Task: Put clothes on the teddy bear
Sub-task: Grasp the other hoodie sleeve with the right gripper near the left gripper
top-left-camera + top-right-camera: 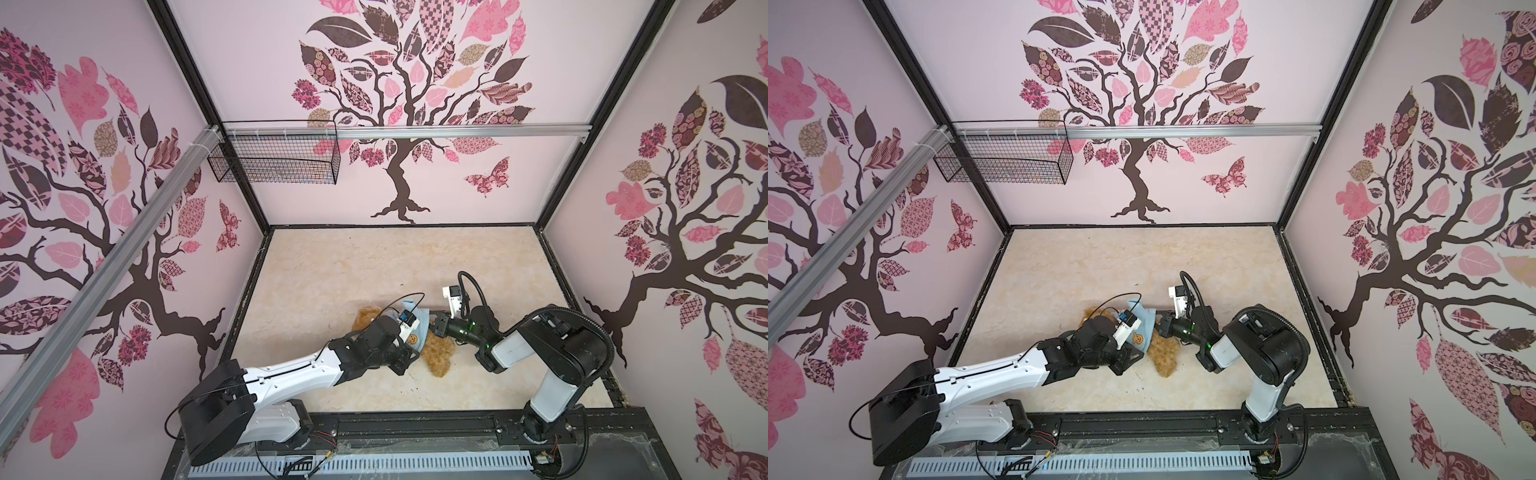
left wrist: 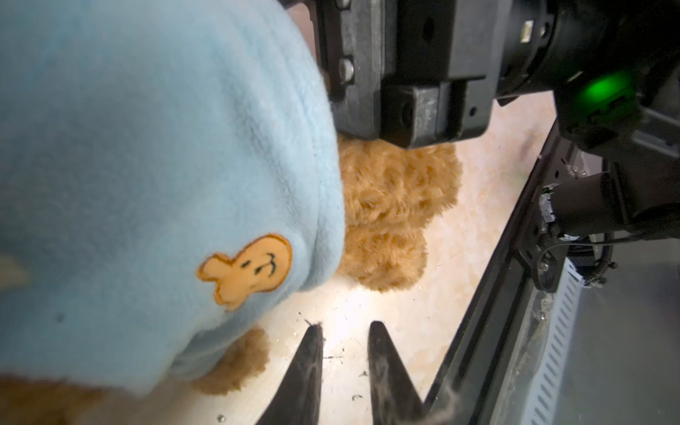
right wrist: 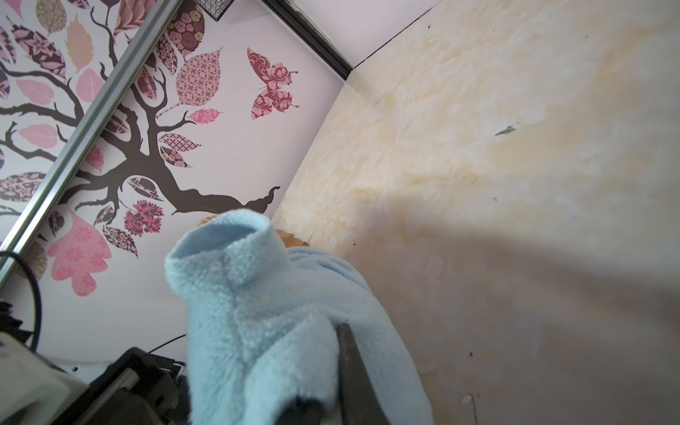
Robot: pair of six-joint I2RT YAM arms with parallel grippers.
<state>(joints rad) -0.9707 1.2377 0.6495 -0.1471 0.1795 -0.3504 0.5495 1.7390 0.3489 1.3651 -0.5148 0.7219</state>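
Currently, the teddy bear (image 1: 438, 353) lies on the surface (image 1: 374, 266) between both arms, a light-blue shirt (image 1: 417, 328) over its body. The right gripper (image 1: 434, 324) has its jaws clamped on the shirt. The left gripper (image 2: 344, 327) has its jaws apart, holding nothing.

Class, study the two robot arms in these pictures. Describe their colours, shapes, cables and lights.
Both arms have white shells and black joints. The left arm has a thin black cable looping over it; the left gripper is black with slim, tapering jaws. The right arm carries green lights, a ribbed black hose and a white wrist camera.
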